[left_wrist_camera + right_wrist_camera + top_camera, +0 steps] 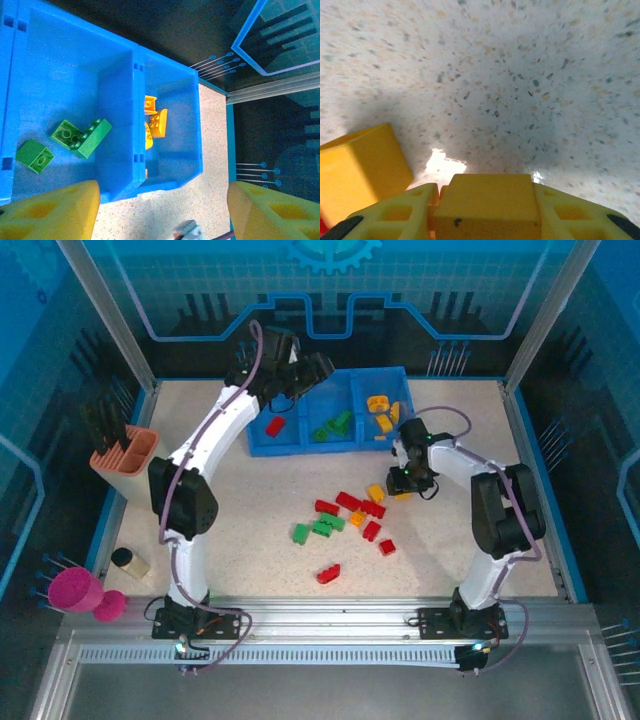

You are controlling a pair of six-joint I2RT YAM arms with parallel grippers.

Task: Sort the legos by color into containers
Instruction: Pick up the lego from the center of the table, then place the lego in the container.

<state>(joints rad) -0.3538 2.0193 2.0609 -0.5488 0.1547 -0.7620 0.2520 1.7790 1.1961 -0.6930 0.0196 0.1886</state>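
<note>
**Left arm.** The left gripper (303, 372) hovered above the shallow rectangular blue plastic tray (300, 450) at the far side of the speckled beige table (250, 540). In the left wrist view, its yellow fingers (50, 210) stood spread wide apart, with nothing between them.

**Tray contents.**
- The left compartment (290, 437) held one red studded plastic brick (275, 426).
- The middle compartment (65, 85) held several green studded plastic bricks (80, 137).
- The right compartment (170, 90) held several orange-yellow studded plastic bricks (155, 125).

**Right arm.** The right gripper (405, 488) sat low over the table, near the tray's front right corner. In the right wrist view, its fingers (395, 215) pinched a held orange-yellow brick (487, 205) from both sides, close above the table surface. Whether that brick touched the table could not be determined. A second orange-yellow brick (360, 165) lay on the table just beside the gripper.

**Loose bricks.** The unsorted bricks lay in a cluster mid-table, between the two arms:
- loose red bricks (348, 501)
- loose green bricks (327, 525)
- one small orange brick (357, 519)

A single red brick (328, 573) lay apart from the cluster, nearer the arm bases.

**Other items.** A peach tool holder (125, 455) stood at the left edge of the table. A small round can (128, 560) lay nearer the front left corner.
</note>
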